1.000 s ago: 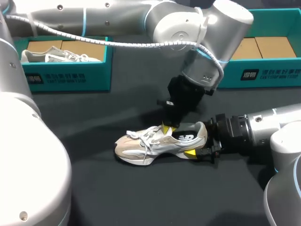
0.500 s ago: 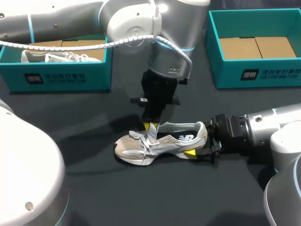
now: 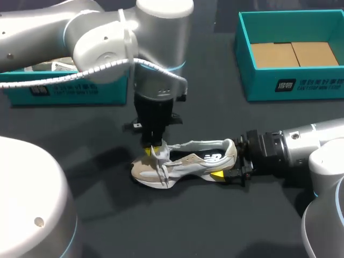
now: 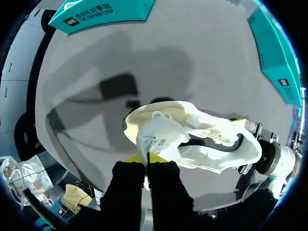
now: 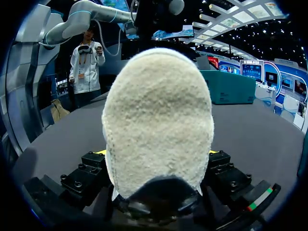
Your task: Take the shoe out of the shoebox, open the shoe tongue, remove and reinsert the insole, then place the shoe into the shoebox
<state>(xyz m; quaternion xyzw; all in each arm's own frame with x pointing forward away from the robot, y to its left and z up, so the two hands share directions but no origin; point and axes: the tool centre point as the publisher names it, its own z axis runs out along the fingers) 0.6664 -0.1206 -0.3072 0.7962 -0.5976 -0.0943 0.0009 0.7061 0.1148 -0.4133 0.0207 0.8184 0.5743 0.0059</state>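
Observation:
A beige and white shoe (image 3: 185,164) sits upright on the dark table, toe to the left. My left gripper (image 3: 152,150) comes down from above over the laces and is shut on the shoe's tongue (image 4: 159,138), which is folded forward toward the toe; in the left wrist view the left gripper's (image 4: 146,159) yellow tips pinch its edge. My right gripper (image 3: 228,163) lies low at the shoe's back, its fingers on both sides of the heel (image 5: 159,120), holding it. The shoe's opening (image 3: 200,153) is exposed.
A teal shoebox (image 3: 80,88) stands at the back left, mostly hidden by my left arm, with another shoe (image 3: 60,65) in it. A second teal shoebox (image 3: 290,83) with brown cardboard inside stands at the back right.
My left arm has swung leftward, from above the shoe's opening to above its laces, dragging the tongue forward toward the toe. The right gripper and the shoe's heel stayed put.

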